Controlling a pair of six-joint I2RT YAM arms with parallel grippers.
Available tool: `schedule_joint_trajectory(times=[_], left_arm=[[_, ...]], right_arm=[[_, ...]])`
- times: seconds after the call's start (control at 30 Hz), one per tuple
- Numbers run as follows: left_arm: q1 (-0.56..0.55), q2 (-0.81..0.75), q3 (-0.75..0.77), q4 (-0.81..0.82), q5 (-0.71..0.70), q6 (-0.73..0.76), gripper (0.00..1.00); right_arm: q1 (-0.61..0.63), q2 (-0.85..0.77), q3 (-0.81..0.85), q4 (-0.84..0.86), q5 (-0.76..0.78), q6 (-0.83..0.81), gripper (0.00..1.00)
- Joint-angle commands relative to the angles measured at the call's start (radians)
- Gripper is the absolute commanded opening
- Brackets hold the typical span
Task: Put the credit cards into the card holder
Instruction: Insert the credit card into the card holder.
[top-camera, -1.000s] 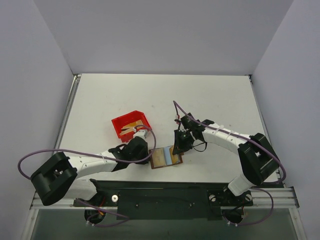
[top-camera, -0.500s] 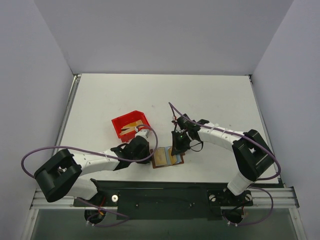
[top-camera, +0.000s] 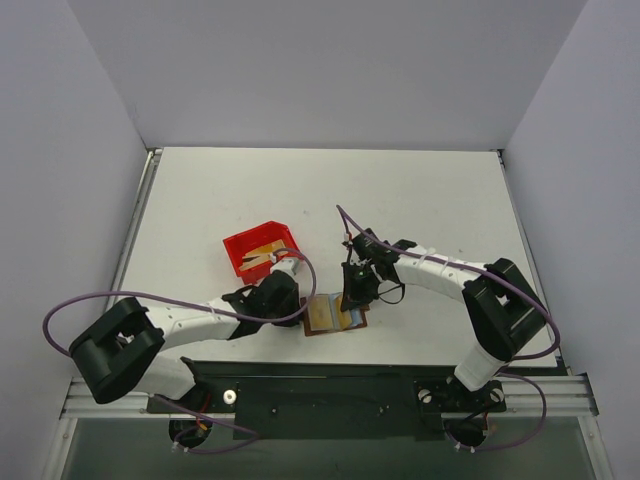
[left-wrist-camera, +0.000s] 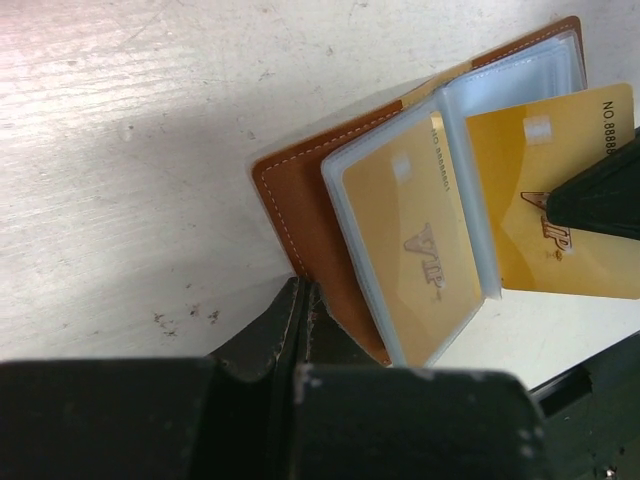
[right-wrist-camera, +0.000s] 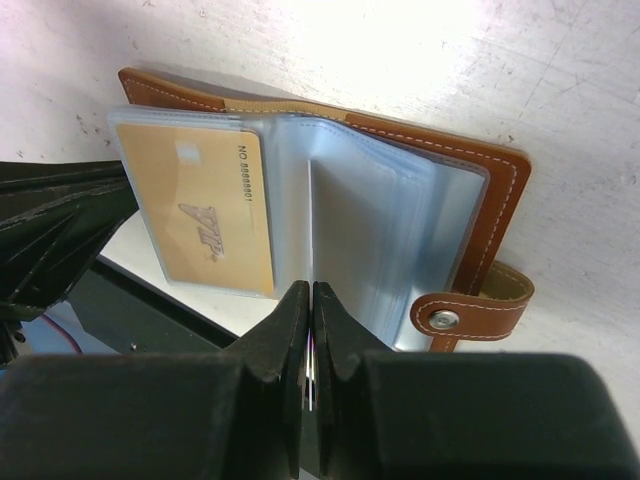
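On the white table (top-camera: 420, 200) the step in hand looks like insertion: one card is home and a second is poised at the pockets. The red plastic bin (top-camera: 236, 256), beyond the left arm, holds loose gold-tan cards (top-camera: 265, 254) — how many I cannot tell. The brown leather-like card holder (left-wrist-camera: 290, 195) lies open near the table's front edge, its clear pocket pages fanned up. One gold card (left-wrist-camera: 405, 235) sits inside a pocket. A second gold card (left-wrist-camera: 545, 170) stands over the opposite pages, pinched between the pressed-together fingers of the right gripper (right-wrist-camera: 309, 292). The left gripper (left-wrist-camera: 300, 295) is closed on the cover's edge, holding it. Next, the held card's lower edge needs to find a pocket mouth and slide in.
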Motion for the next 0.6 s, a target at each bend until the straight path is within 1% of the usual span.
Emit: schedule_joint_trajectory(times=[0.0, 0.13, 0.27, 0.37, 0.57], left_arm=[[0.01, -0.055, 0.063, -0.084, -0.054, 0.03, 0.0], [0.013, -0.179, 0.128, -0.176, -0.106, 0.07, 0.0], [0.016, -0.227, 0.184, -0.198, -0.087, 0.1, 0.0], [0.016, -0.216, 0.196, -0.167, -0.042, 0.113, 0.0], [0.016, -0.094, 0.175, -0.06, 0.034, 0.122, 0.0]], right_arm=[[0.014, 0.016, -0.037, 0.041, 0.024, 0.02, 0.0], [0.014, 0.02, -0.04, 0.043, 0.025, 0.019, 0.0], [0.015, 0.022, -0.04, 0.043, 0.028, 0.017, 0.0], [0.014, 0.02, -0.04, 0.043, 0.031, 0.019, 0.0], [0.014, 0.025, -0.04, 0.043, 0.031, 0.017, 0.0]])
